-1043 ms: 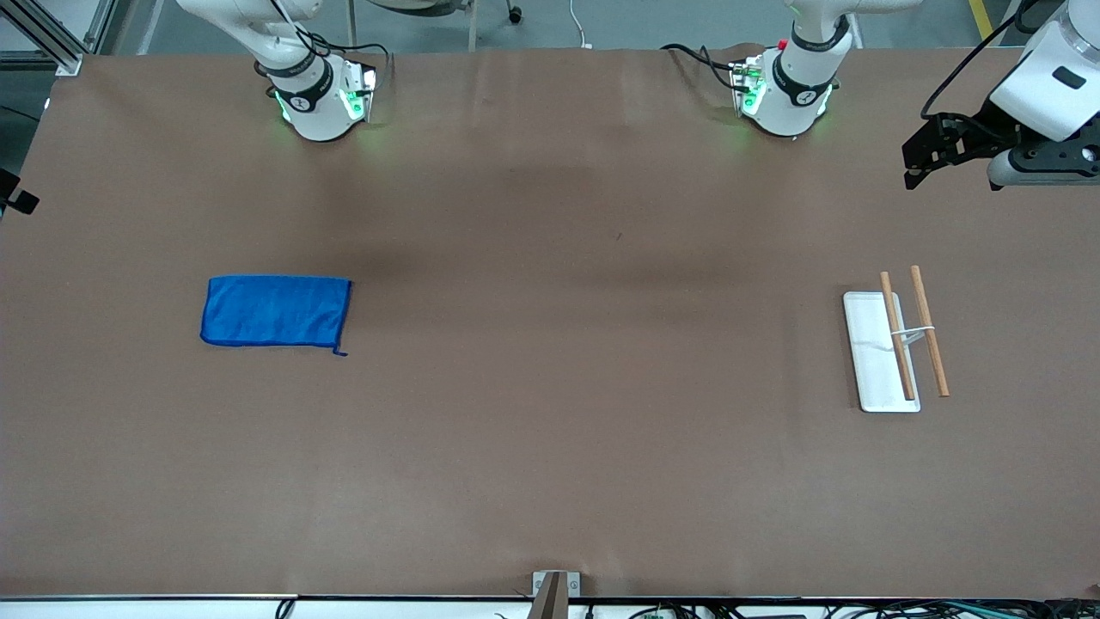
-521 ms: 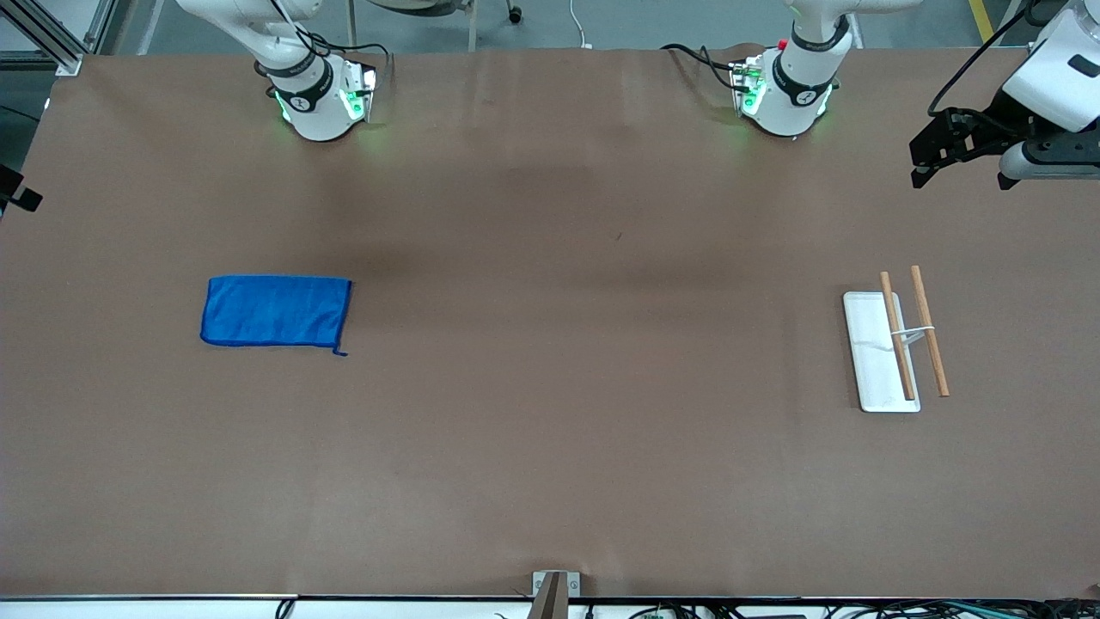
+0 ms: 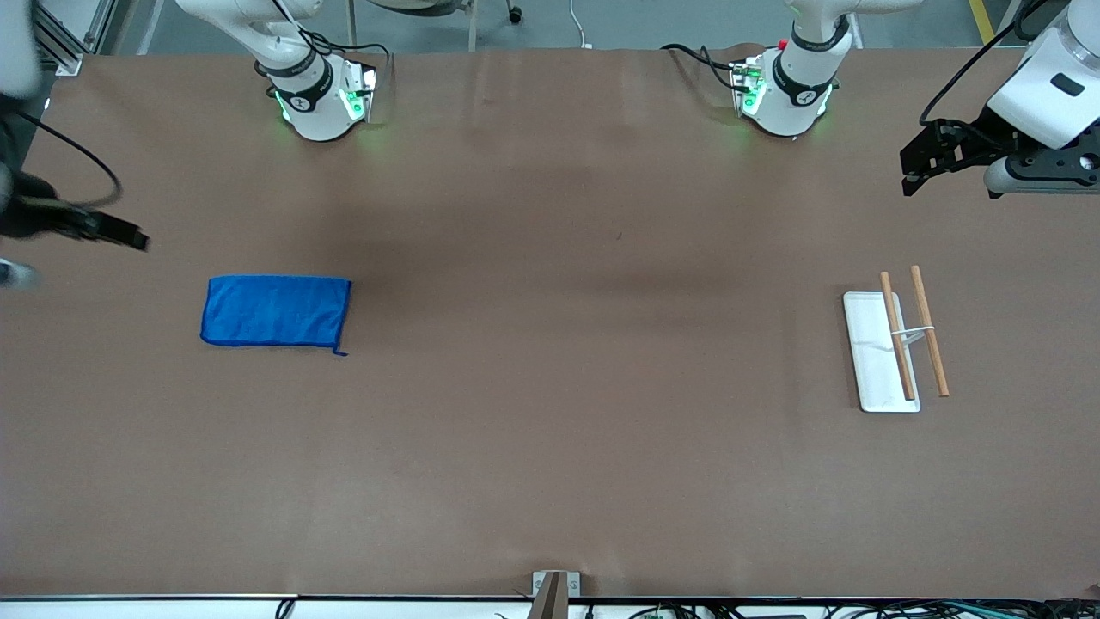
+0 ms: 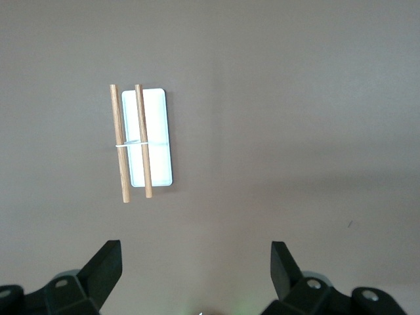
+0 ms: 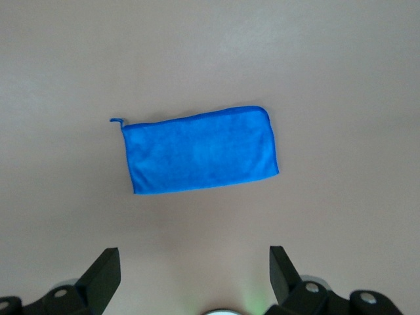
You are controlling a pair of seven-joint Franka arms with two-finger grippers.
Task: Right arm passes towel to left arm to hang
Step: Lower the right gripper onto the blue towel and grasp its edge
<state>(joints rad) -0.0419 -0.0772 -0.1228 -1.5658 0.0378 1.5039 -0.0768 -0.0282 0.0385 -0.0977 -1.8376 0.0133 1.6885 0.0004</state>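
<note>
The blue towel [image 3: 275,311] lies flat on the brown table toward the right arm's end, its small loop at one corner. In the right wrist view the towel [image 5: 200,151] lies apart from the empty fingers. My right gripper [image 3: 129,239] hangs open in the air beside the towel, at the table's end; its jaws [image 5: 193,269] stand wide. My left gripper [image 3: 913,174] is open and empty, up in the air at the left arm's end of the table. Its own view shows it [image 4: 195,266] over bare table near the rack [image 4: 147,141].
A small rack [image 3: 894,348] with a white base and two wooden rods stands toward the left arm's end. The bases of two other arms, one with a red knob, stand along the table's back edge.
My right gripper has swung into the front view at the table's end near the towel. The left gripper shifted slightly and stays open. The towel has not moved.
</note>
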